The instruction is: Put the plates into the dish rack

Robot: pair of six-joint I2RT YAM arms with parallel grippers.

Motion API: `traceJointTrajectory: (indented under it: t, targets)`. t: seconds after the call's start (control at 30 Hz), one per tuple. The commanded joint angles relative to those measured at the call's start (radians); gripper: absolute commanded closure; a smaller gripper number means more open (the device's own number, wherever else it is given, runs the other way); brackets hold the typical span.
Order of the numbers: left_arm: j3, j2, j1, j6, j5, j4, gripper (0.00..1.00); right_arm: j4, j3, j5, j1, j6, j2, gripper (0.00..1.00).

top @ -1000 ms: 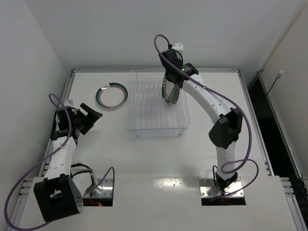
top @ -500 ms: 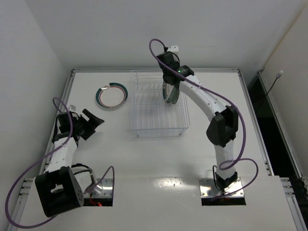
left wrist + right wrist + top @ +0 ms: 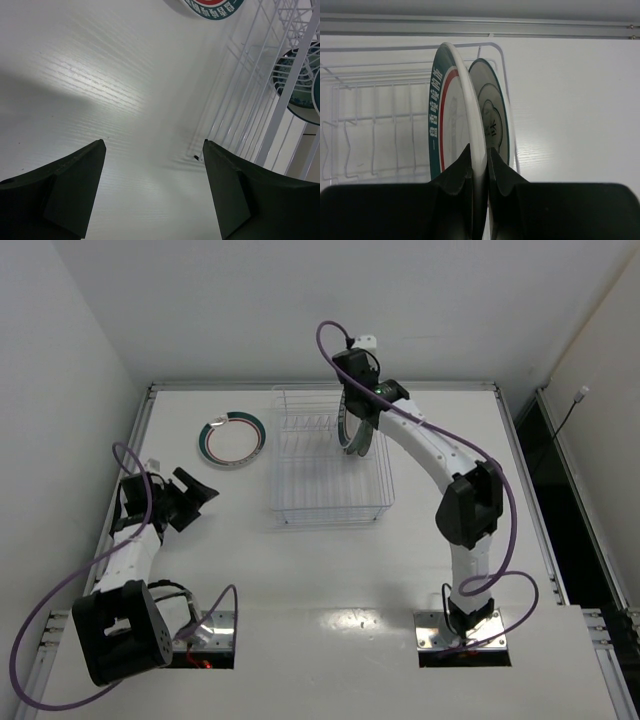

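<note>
The table (image 3: pixel 100 75) is smooth white laminate with a faint grain and a soft sheen, the rack (image 3: pixel 380 48) on it thin glossy white-coated wire, the plate (image 3: pixel 451 115) at the rack glazed and shiny, the rail (image 3: pixel 470 27) behind the rack brushed metal, and the fingers (image 3: pixel 70 195) of the left gripper (image 3: pixel 153 145) matt black plastic.

Bright, even overhead light on the white table (image 3: pixel 330 580); a soft glare spot glows on it on the near side of the dish rack (image 3: pixel 330 508); beyond the dish rack the wall dims to grey; left of the dish rack, wrist-close, a broad streaky sheen beside a grey shadow; inside the dish rack the plate (image 3: pixel 457 115) reads sharp, its nearest rim blurring.
</note>
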Motion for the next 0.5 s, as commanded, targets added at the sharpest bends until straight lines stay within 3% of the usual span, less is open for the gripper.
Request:
traceJointTrajectory:
  t: [0.0, 0.47]
  targets:
    - [-0.009, 0.002, 0.012, 0.008, 0.013, 0.035, 0.24, 0.048, 0.004, 0.034, -0.018, -0.035, -0.082, 1.0]
    - [0.01, 0.002, 0.012, 0.027, 0.013, 0.016, 0.24, 0.097, -0.051, 0.046, -0.018, -0.062, -0.037, 1.0]
